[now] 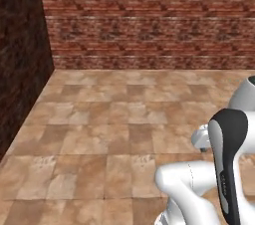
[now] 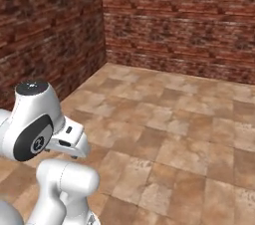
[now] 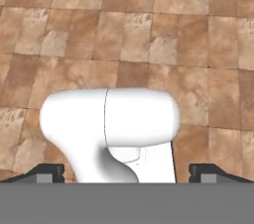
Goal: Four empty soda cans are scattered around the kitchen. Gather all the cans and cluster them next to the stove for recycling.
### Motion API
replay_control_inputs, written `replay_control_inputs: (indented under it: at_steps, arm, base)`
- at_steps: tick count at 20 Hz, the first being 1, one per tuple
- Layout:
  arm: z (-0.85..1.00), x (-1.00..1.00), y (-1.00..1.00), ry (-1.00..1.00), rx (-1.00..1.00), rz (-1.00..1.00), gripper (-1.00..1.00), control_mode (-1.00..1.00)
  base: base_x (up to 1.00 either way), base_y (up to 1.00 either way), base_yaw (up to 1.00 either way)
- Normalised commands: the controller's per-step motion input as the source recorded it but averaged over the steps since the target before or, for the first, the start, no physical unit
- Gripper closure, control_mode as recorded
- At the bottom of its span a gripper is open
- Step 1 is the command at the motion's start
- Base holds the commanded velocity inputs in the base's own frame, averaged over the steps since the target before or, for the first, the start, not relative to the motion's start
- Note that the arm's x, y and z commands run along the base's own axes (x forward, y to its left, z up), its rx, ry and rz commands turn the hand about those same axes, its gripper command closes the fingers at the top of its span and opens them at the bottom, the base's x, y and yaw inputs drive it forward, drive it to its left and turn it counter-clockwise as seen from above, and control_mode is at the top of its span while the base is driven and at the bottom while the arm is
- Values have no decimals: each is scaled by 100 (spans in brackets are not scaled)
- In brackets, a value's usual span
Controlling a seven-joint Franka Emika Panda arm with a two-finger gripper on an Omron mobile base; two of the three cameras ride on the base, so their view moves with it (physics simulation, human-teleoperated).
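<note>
Room corner: I see a red brick wall running across the far side, meeting a darker, shadowed brick wall on the left; in the right base view the same two walls meet in a corner.

Floor: brown and tan stone-look floor tiles spread from the walls toward the robot, and they also lie below and ahead of the end effector in the hand view.

Arm: the white arm with dark joint bands is folded low at the lower right of the left base view; in the right base view it bunches at the lower left, with a rounded dark-capped joint on top.

End effector: its two small dark finger tips stand far apart at the bottom corners of the hand view, one at the left edge and one at the right, so the end effector looks spread wide with nothing between the tips. It points down toward the floor tiles.

Soda cans: I cannot tell where they are from these pictures; the floor ahead of the end effector is plain tile up to the brick walls.

Stove: I cannot tell where it stands either.

Containers: I can point to none around the end effector.
</note>
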Motion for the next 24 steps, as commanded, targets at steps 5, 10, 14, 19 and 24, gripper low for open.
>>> replay_control_inputs:
  at_steps: [5,10,14,19,24]
  arm:
    - [0,0,0,0,0,0,-100,100]
    - [0,0,0,0,0,0,-100,100]
    - [0,0,0,0,0,0,-100,100]
    - [0,0,0,0,0,0,-100,100]
    - [0,0,0,0,0,0,-100,100]
  base:
    - [69,-21,-38]
    - [72,-12,-38]
    - [74,-1,-42]
    - [62,0,-49]
    - [46,0,-51]
